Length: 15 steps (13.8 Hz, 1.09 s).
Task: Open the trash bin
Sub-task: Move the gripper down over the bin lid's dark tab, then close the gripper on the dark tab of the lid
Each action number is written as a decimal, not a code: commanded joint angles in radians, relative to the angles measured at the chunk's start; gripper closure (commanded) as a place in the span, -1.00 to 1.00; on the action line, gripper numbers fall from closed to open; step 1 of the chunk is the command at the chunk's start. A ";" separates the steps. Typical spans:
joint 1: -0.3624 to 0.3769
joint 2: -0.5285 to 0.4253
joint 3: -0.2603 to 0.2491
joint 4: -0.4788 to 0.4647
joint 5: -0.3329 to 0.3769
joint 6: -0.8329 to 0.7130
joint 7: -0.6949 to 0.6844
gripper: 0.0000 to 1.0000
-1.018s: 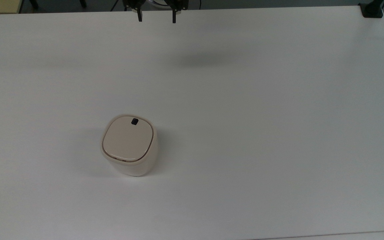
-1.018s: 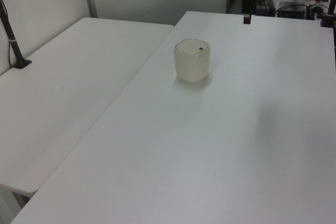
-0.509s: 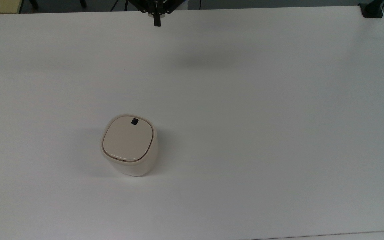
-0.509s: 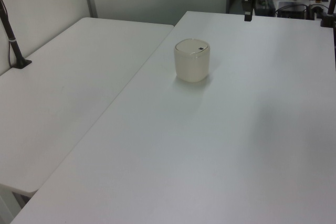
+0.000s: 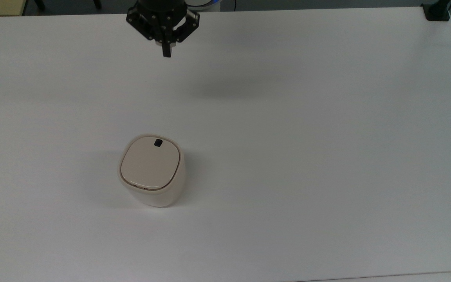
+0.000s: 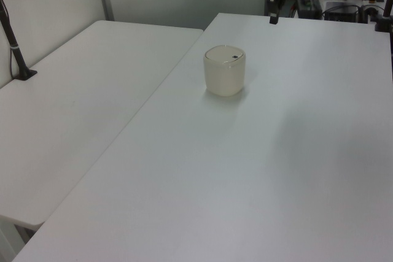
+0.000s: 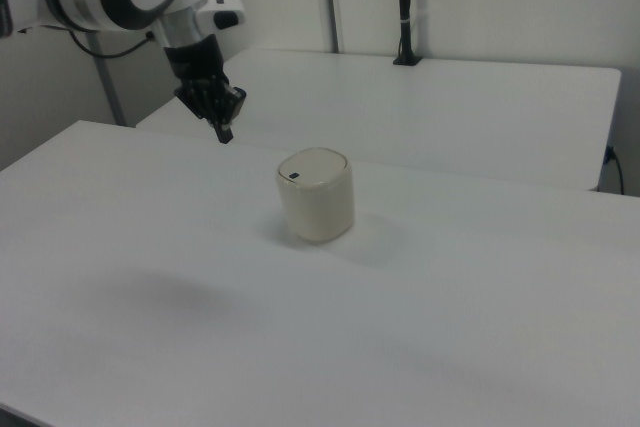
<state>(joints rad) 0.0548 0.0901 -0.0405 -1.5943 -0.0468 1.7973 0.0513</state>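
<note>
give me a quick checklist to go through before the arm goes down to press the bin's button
1. Trash bin upright on the table: ok.
2. Lid shut and flat, so the opening is not yet done: ok.
3. Black latch button uncovered, on the lid edge toward the top view's top: ok.
4. Gripper fingers together to form one pressing tip: ok, they look shut with nothing between them.
5. Gripper lined up over the button: not ok; in the top view it hangs well above the bin near the table's far edge, and in the right view it is at the right view's left of the bin.
6. Path from gripper to bin free of other things: ok.
</note>
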 commanded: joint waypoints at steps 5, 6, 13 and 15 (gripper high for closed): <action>-0.044 0.192 -0.006 0.057 0.005 0.308 0.084 1.00; -0.046 0.218 -0.006 0.057 0.007 0.356 0.084 1.00; -0.039 0.335 -0.006 0.057 -0.016 0.524 0.128 1.00; -0.038 0.338 -0.006 0.056 -0.025 0.524 0.128 1.00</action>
<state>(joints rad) 0.0061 0.4152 -0.0407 -1.5482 -0.0503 2.3054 0.1546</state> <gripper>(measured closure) 0.991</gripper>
